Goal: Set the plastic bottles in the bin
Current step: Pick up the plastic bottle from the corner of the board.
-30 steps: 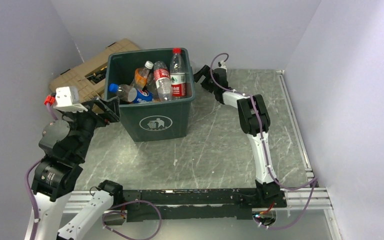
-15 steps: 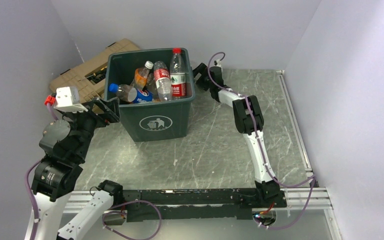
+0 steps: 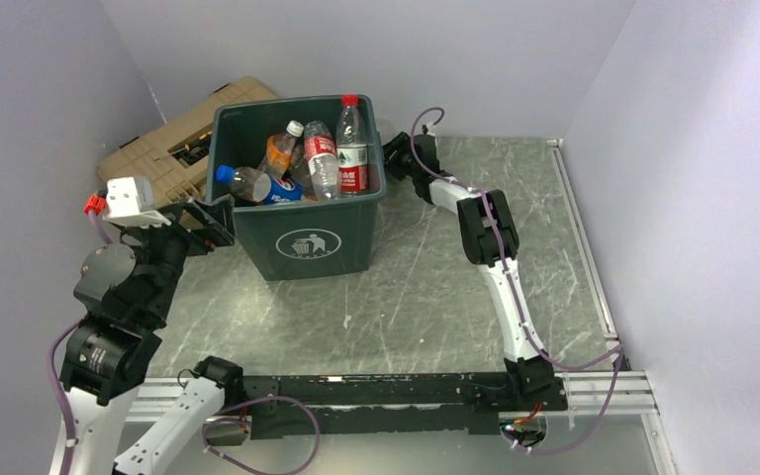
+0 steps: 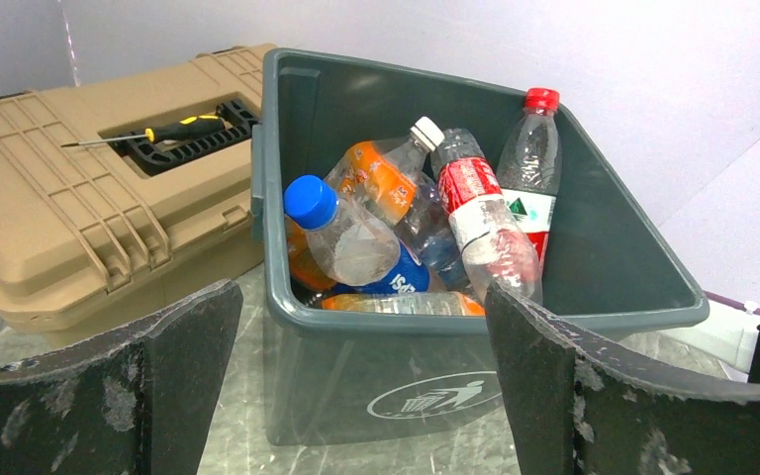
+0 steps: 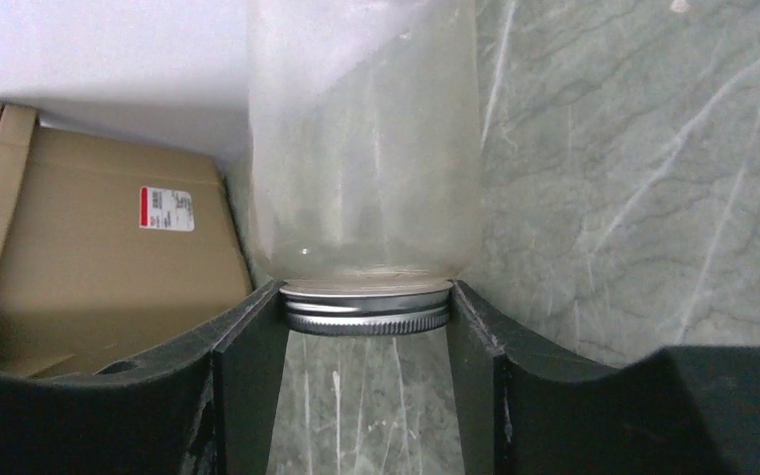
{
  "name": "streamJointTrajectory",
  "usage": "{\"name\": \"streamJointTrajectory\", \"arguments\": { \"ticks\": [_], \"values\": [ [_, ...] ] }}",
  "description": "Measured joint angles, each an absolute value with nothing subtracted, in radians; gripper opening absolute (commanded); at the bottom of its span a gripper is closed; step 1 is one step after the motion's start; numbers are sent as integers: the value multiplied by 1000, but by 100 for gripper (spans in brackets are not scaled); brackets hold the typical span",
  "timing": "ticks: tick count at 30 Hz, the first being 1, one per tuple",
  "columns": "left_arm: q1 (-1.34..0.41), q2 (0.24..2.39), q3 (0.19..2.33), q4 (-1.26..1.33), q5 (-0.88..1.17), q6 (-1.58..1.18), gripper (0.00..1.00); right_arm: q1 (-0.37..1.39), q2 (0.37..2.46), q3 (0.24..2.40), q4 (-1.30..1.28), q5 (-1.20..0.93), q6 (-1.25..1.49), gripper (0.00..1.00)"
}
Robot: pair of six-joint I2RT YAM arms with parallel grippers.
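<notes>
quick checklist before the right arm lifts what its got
1. Contact of right fingers on both sides of the target: ok, they touch the lid of a clear bottle.
2. Target is a plastic bottle: ok, a clear, wide one with a metal screw lid.
3. Grip firm enough to lift: cannot tell, only the lid is pinched.
4. Room in the bin: ok, its back left corner is bare beside the bottles.
5. State of left fingers: ok, open with nothing between them.
</notes>
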State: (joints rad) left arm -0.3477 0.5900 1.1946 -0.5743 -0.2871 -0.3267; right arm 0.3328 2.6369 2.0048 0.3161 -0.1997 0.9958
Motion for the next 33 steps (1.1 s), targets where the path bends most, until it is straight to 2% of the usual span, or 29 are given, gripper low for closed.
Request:
{"name": "streamJointTrajectory", "arguments": {
  "ticks": [7, 9, 11, 12, 24, 33],
  "values": [
    [-348, 566, 1188, -590, -296, -327, 98, 334, 2624, 1931, 416, -201, 1018, 26],
    [-348, 561, 1187, -592, -297, -327, 98, 334, 2608, 1898, 434, -201, 1022, 18],
    [-348, 550, 1181, -594, -302, -331, 98, 334, 2589, 1867, 441, -203, 1022, 3],
    [-348, 542, 1179, -596, -305, -333, 98, 334, 2578, 1847, 447, -204, 1022, 0],
    [-348, 450, 1219, -618, -316, -370, 98, 334, 2287, 1517, 398, -196, 989, 0],
    [-348, 440, 1268, -619, -282, -416, 98, 334, 1814, 1199, 367, -104, 892, 0]
  ]
}}
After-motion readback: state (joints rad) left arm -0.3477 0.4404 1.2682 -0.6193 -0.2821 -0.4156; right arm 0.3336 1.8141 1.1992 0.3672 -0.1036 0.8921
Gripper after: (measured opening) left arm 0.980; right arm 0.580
